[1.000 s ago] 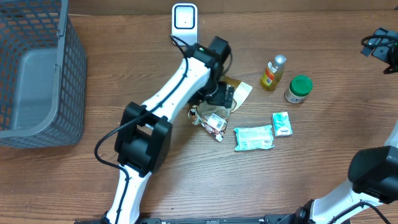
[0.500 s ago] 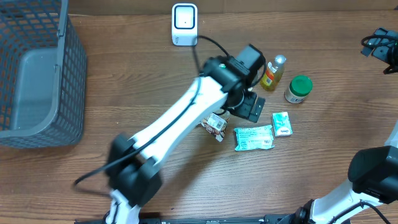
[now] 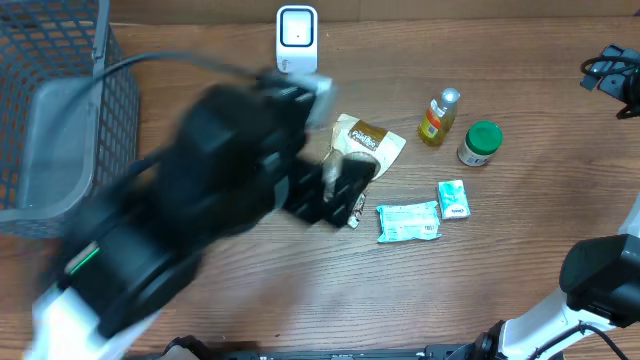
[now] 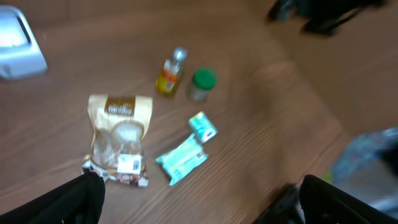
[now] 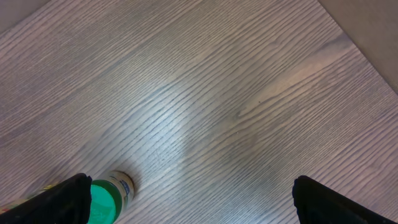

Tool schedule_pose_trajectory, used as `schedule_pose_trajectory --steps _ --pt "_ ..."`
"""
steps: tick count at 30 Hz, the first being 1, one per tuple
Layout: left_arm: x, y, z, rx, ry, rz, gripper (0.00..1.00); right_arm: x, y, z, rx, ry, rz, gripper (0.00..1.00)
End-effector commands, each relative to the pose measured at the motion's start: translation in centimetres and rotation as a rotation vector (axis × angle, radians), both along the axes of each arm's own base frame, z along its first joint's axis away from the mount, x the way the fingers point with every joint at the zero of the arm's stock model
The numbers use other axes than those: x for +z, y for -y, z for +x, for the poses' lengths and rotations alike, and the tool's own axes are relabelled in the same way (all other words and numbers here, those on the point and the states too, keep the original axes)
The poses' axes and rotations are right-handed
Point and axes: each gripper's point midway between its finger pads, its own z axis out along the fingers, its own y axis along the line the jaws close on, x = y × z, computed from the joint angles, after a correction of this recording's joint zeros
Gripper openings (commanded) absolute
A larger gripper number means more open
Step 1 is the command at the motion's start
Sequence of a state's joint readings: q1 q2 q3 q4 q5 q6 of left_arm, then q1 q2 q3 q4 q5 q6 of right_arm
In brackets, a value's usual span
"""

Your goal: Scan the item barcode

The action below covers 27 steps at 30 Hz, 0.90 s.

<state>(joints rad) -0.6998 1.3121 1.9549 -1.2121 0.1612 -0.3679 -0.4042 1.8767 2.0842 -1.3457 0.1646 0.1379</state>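
Left arm (image 3: 200,210) and right arm (image 3: 600,285) show black housings, white links and black jaws, plus a black cable (image 3: 150,62).

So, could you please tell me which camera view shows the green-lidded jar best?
The overhead view: the green-lidded jar stands sharp and whole beside the yellow bottle. The left wrist view shows it whole but blurred; the right wrist view catches only its lid and part of its side at the bottom edge.

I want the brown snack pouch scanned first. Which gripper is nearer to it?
Left. The left gripper hangs raised, almost over the brown snack pouch. The right gripper is far off to the right, beyond the bottle and the green-lidded jar.
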Motion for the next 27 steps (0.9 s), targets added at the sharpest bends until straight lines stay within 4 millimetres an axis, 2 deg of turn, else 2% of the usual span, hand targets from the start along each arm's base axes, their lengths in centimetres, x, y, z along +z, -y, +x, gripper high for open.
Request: schedule_pose_trajectory --steps 1,4,6,11,16,21,27 --pt "4.3 -3.4 -4.1 0.004 0.109 -0.109 1.00 0.6 0.2 0.0 -0.008 0.017 -0.012 1.00" --pt "6.7 -6.0 -7.2 0.002 0.191 -0.179 1.00 0.6 0.2 0.0 -0.008 0.017 -0.012 1.00" --pt "7.7 -7.4 -8.9 0.002 0.229 -0.211 1.00 0.6 0.2 0.0 -0.008 0.017 -0.012 1.00" --pt "7.7 -9.0 -10.8 0.000 0.243 -0.222 0.99 0.6 0.2 0.0 -0.008 0.017 -0.012 1.00" --pt "5.1 -10.4 -10.9 0.060 0.164 -0.145 1.00 0.6 0.2 0.0 -0.008 0.017 -0.012 1.00" --pt "1.4 -12.2 -10.2 0.177 0.050 -0.047 1.00 0.6 0.2 0.0 -0.008 0.017 -0.012 1.00" --pt "-3.0 -13.6 -8.3 0.307 -0.083 0.041 1.00 0.6 0.2 0.0 -0.008 0.017 -0.012 1.00"
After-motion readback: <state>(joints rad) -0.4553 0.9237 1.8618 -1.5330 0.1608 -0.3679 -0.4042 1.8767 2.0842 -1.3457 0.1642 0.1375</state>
